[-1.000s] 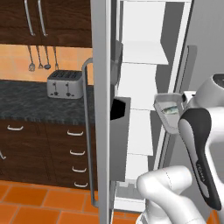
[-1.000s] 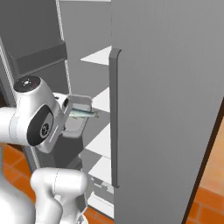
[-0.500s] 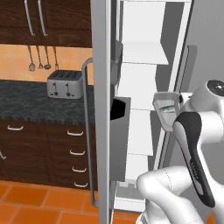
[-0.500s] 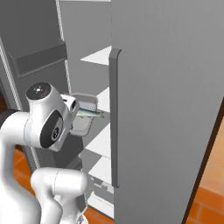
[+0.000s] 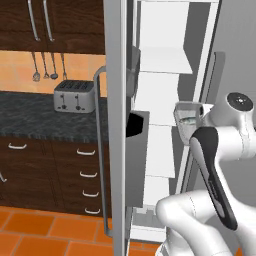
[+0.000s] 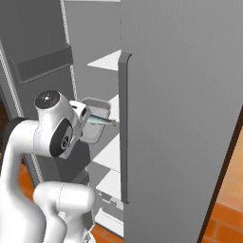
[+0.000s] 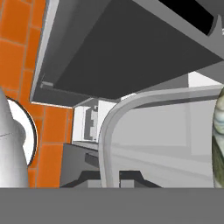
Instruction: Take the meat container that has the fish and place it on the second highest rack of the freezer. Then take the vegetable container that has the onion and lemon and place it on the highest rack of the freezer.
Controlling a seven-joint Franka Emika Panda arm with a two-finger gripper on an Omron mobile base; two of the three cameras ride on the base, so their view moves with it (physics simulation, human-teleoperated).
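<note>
Left base view, meat container point(image 5: 189, 114): shallow grey tray carried in the air at the right edge of the open freezer, level with its middle racks point(image 5: 161, 106); judged to be held there so it can slide onto the second highest rack.
Left base view, fish point(image 5: 190, 120): slim silvery strip lying inside the tray.
Left base view, surroundings: toaster point(image 5: 75, 96) on the dark table point(image 5: 35, 112) far left, utensils hanging above it, open freezer door point(image 5: 116, 125) between them and the racks.
Right base view, meat container point(image 6: 95, 118): tray tipped toward the camera, just left of the near door's handle point(image 6: 124, 123), not yet over a rack; the arm's wrist hides the grasp point.
Right base view, fish point(image 6: 103, 121): shows as a pale greenish sliver pointing right, toward the racks.
Hand view, meat container point(image 7: 144, 131): curved grey rim and pale floor seen at close range, which the base views lack.
Hand view, fish point(image 7: 218, 144): mottled edge at far right.
Pincer: a little apart, pinching the tray's rim by judgement; the tips themselves are hidden.
</note>
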